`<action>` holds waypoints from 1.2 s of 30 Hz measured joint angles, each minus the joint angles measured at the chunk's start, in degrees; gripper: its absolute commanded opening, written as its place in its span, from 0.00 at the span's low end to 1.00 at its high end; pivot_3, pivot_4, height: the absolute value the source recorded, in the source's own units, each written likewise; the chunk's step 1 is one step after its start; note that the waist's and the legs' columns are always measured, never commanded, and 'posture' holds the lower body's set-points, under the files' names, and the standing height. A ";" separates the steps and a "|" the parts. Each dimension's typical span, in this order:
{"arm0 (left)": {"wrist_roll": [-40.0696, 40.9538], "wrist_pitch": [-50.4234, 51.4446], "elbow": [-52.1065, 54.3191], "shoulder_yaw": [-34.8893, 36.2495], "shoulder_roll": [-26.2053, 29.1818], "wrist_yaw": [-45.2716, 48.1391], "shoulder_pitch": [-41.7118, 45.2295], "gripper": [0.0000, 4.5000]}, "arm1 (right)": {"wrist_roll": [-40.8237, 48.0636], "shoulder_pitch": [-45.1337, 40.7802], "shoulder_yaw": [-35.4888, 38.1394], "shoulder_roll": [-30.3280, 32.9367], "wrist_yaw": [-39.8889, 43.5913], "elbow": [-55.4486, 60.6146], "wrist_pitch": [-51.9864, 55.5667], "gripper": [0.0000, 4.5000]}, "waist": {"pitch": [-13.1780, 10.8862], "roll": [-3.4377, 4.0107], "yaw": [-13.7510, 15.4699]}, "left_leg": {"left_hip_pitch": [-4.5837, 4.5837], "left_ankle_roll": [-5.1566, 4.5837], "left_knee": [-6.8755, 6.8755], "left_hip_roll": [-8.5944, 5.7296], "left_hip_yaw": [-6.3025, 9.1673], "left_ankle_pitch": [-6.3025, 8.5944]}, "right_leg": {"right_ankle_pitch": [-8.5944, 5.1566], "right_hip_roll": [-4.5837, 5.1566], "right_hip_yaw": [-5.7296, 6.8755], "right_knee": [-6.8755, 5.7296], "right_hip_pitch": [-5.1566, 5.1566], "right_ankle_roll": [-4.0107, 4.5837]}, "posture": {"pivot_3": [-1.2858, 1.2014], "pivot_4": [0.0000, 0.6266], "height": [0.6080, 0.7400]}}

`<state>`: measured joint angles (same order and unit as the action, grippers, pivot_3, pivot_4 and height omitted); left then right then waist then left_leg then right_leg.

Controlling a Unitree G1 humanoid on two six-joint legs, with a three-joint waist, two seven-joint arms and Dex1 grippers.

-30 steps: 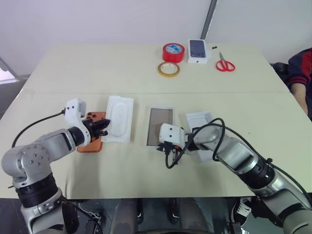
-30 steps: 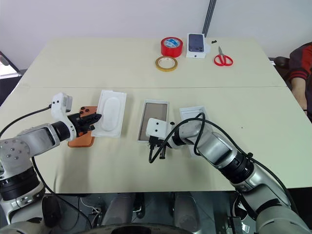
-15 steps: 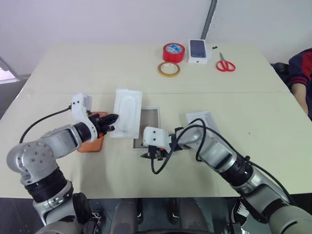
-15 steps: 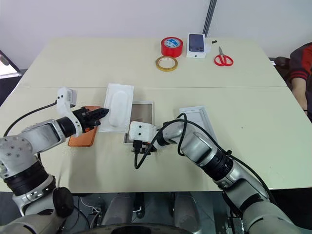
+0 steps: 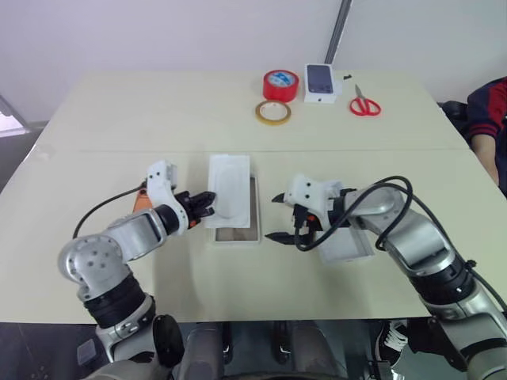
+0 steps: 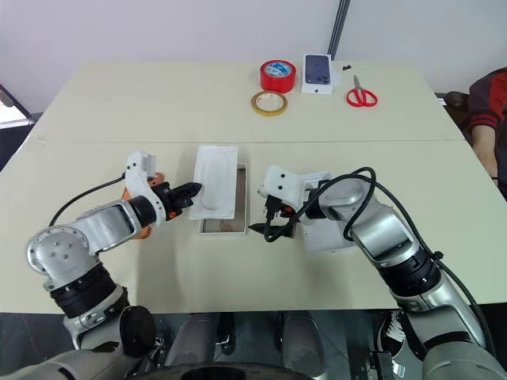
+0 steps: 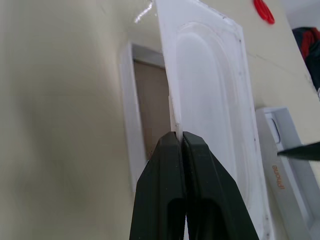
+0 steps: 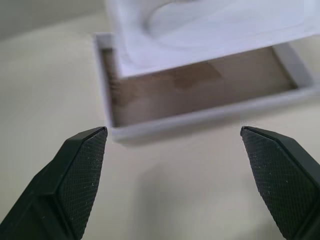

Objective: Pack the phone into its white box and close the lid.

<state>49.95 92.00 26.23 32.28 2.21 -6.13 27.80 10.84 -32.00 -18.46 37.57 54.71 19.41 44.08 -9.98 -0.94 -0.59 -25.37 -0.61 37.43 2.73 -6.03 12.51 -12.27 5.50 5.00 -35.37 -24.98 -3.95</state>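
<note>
orange slab phone (image 5: pixel 139 201): lies flat on the beige worktop (image 5: pixel 119 119) left of centre, mostly hidden behind the left arm; place unchanged over the last second, not yet packed.

left hand (image 5: pixel 207 203): black fingers (image 7: pixel 172 165) pinched together on the edge of a flat white cardboard insert with an oval recess (image 5: pixel 230 186). a second ago this insert was already held above the worktop just beside the phone; it has since been carried rightward and now hangs tilted over the tray, covering most of it.

shallow white cardboard box tray with a brownish glossy floor (image 5: pixel 234 234): a second ago it sat further right, near the right hand; it has been drawn leftward and now rests near the middle of the worktop, its near end showing under the insert. empty of the phone.

right hand (image 5: pixel 283 217): a second ago narrow and down at the tray's near end; now lifted clear, its fingers (image 8: pixel 80 165) spread wide, holding nothing, just right of the tray.

shallow all-white cardboard lid (image 6: pixel 329 237): lies open side up on the worktop just right of the right hand, partly behind the right arm, not fitted.

judgement: tray repositioned and released, so the box looks staged nearer the phone. the insert above it likely goes in or aside first; phone and lid steps remain.
</note>
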 measured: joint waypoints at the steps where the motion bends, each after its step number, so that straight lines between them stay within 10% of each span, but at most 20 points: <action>1: -0.01 0.00 0.00 -0.32 -0.07 -0.28 0.00 0.00 | -0.06 0.00 0.22 0.00 -0.32 -0.39 -0.06 0.99 | 0.00 0.00 0.00 | 0.00 0.00 -0.01 0.00 0.00 0.00 | 0.00 -0.01 0.00 0.00 -0.01 0.00 | 0.52 0.24 0.97; 19: 2.06 0.00 -0.11 -3.07 0.55 -4.77 -2.73 0.00 | -0.58 -0.79 0.93 -0.54 -3.22 -4.19 -0.14 0.99 | -0.01 -0.01 0.17 | -0.02 0.00 0.01 0.01 0.03 0.00 | -0.01 0.00 0.00 0.00 0.00 0.01 | 0.52 0.24 0.97; 29: 7.72 0.00 1.44 -2.31 -0.19 -6.40 -2.88 1.00 | -0.57 -2.22 0.92 -1.96 -3.73 -6.17 -0.13 1.00 | -0.01 -0.01 0.14 | -0.02 0.00 0.01 0.01 0.03 0.00 | -0.01 0.00 0.00 0.00 0.01 0.01 | 0.52 0.24 0.97; 32: 10.12 0.00 1.50 -0.95 0.17 -6.52 -2.54 1.00 | -0.54 -3.33 0.93 -2.90 -4.24 -6.40 0.03 0.94 | -0.01 -0.01 0.12 | -0.01 0.00 0.01 0.00 0.04 0.00 | -0.01 -0.02 0.00 0.00 0.00 0.00 | 0.52 0.24 0.97; 36: 12.06 -0.03 1.57 0.48 2.15 -6.35 -0.82 1.00 | -0.53 -5.21 1.02 -4.10 -5.37 -7.51 1.26 0.57 | -0.01 -0.01 0.09 | -0.01 0.00 0.01 -0.01 0.03 -0.01 | 0.00 -0.02 0.00 0.00 0.00 0.00 | 0.52 0.24 0.97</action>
<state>62.02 91.97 27.79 32.76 4.36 -12.48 26.98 10.31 -37.21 -17.45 33.46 49.34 11.89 45.34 -9.99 -0.96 -0.50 -25.38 -0.61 37.44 2.72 -5.99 12.51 -12.28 5.48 5.00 -35.37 -24.98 -3.95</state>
